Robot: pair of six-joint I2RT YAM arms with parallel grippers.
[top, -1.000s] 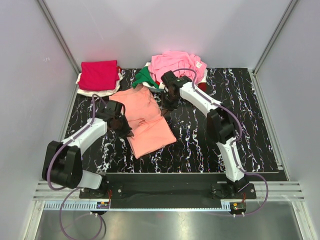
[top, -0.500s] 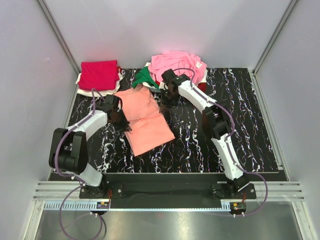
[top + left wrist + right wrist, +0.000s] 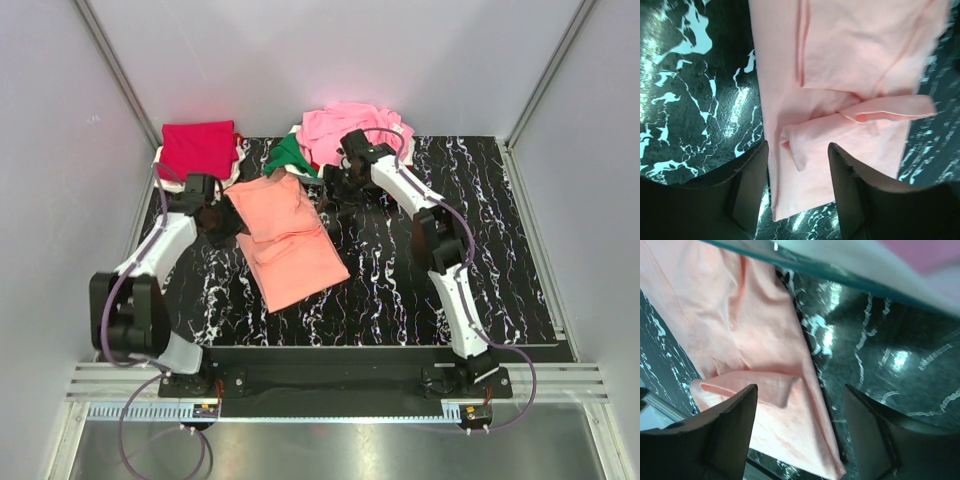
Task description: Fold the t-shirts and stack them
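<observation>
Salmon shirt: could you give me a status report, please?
Left gripper open, right gripper open, both empty. Salmon shirt folded narrow, flat on mat. Nothing blocking it.

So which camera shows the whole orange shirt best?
The top view: the whole salmon-orange shirt fits in it. The left wrist view shows only a folded part up close, the right wrist view only one side.

salmon-orange t-shirt [image 3: 725,325]: lies flat on the mat, with a loose fold near its lower left.
mat [image 3: 875,345]: black, white-veined, bare to the shirt's right.
right gripper [image 3: 800,389]: jaws wide apart, empty, straddling the shirt's right edge.
clear bin's edge: blurred band beyond the shirt.
pink cloth [image 3: 925,250]: behind that band, blurred.
</observation>
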